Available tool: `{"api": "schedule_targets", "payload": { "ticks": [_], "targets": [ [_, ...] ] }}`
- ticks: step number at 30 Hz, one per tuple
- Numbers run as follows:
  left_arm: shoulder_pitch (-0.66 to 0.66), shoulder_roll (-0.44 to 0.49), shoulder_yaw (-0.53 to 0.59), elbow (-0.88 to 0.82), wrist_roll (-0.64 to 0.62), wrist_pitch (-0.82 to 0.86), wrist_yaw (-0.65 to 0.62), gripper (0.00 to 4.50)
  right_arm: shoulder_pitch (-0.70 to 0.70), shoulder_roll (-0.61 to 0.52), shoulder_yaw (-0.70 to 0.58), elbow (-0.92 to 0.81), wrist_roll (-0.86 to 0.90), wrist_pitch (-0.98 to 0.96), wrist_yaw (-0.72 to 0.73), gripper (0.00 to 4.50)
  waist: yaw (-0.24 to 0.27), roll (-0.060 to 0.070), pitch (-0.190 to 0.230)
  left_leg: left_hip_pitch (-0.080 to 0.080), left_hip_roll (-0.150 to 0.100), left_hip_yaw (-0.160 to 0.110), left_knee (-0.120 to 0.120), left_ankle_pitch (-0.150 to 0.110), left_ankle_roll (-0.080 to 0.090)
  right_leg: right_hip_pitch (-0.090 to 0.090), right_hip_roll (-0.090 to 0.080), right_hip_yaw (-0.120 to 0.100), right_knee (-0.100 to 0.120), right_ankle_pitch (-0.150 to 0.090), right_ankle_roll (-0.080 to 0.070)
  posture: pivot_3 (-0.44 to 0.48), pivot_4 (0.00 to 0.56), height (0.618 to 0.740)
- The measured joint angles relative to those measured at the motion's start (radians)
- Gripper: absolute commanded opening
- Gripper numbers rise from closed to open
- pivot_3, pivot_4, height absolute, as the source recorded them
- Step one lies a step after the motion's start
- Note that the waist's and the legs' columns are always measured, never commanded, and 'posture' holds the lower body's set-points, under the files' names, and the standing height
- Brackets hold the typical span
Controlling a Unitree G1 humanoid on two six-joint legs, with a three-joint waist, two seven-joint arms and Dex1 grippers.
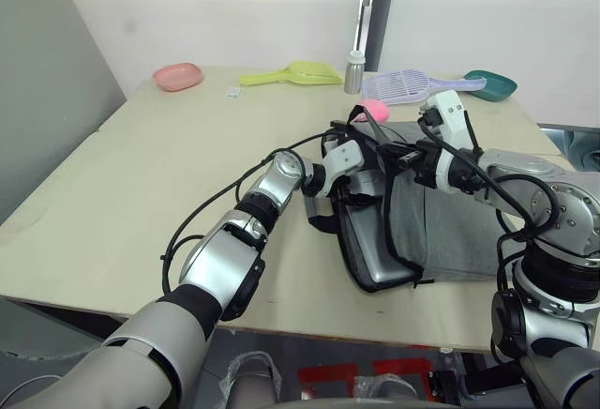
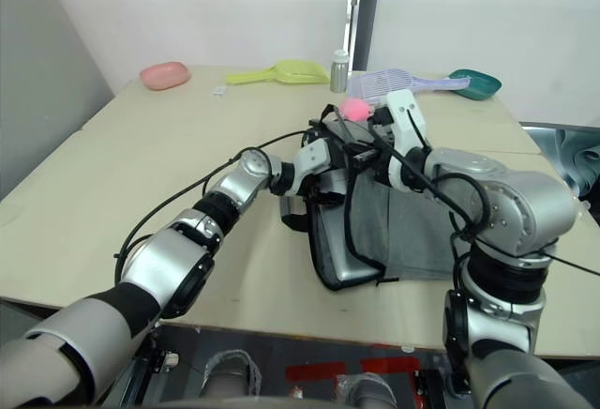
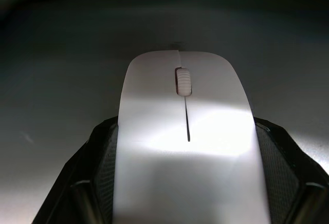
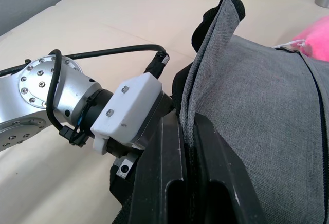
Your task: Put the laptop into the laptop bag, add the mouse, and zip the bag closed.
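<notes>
One laptop (image 1: 373,251), bag (image 1: 450,221), mouse (image 3: 185,147)

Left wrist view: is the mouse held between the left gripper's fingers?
Yes. The white mouse sits between the left gripper's two black fingers, which press against both of its sides.

I seem to be in a robot test room or lab rather than a home. I stand at a plain pale plywood table (image 1: 141,174) pushed against bare white walls (image 1: 206,6), with a grey partition panel (image 1: 37,81) on my left. Along the far edge sit unrelated household props: a pink plastic dish (image 1: 178,76), a yellow-green plastic scoop (image 1: 292,74), a lilac slotted scoop (image 1: 401,83), a teal dish (image 1: 490,83) and a small metal bottle (image 1: 353,72).
</notes>
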Motion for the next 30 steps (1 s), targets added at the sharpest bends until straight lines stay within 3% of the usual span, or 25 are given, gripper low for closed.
{"api": "schedule_targets", "payload": {
  "ticks": [4, 6, 8, 18, 30],
  "targets": [
    [0.001, -0.007, 0.0, 0.0, 0.0, -0.003, -0.003, 2.87, 0.001, -0.001, 0.001, 0.0, 0.0, 0.0, 0.0, 0.02, 0.0, 0.0, 0.0, 0.0, 0.0, 0.0, 0.0, 0.0, 0.0, 0.0, 0.0, 0.0, 0.0, 0.0, 0.0, 0.0, 0.15, 0.74],
    [0.001, -0.008, 0.0, 0.0, -0.001, -0.004, -0.006, 3.92, 0.002, -0.003, 0.002, 0.0, 0.0, 0.0, 0.0, 0.0, 0.0, 0.0, 0.0, 0.0, 0.0, 0.0, 0.0, 0.0, 0.0, 0.0, 0.0, 0.0, 0.0, 0.0, 0.0, 0.0, 0.15, 0.74],
    [0.004, -0.009, 0.01, 0.0, -0.006, 0.001, -0.009, 4.48, 0.005, -0.004, 0.002, 0.0, 0.002, 0.0, 0.0, 0.0, 0.0, 0.0, 0.0, 0.0, 0.0, 0.0, 0.0, 0.0, 0.0, 0.0, 0.0, 0.0, 0.0, 0.0, 0.0, 0.0, 0.15, 0.74],
    [0.023, -0.011, 0.105, -0.101, -0.087, 0.048, -0.062, 4.48, 0.009, -0.008, 0.008, 0.0, 0.01, 0.0, 0.001, 0.0, 0.0, 0.0, 0.0, 0.0, 0.0, 0.0, -0.001, 0.0, 0.0, 0.0, 0.0, 0.0, -0.001, 0.0, 0.0, 0.0, 0.15, 0.74],
    [0.22, 0.223, 0.124, -0.513, -0.178, 0.212, -0.214, 4.48, 0.012, -0.03, 0.007, -0.002, 0.022, 0.0, 0.008, 0.0, 0.0, 0.001, 0.001, -0.001, 0.0, 0.0, -0.003, 0.0, 0.0, 0.0, 0.0, -0.001, -0.004, -0.001, -0.001, 0.0, 0.15, 0.74]
  ]
}}
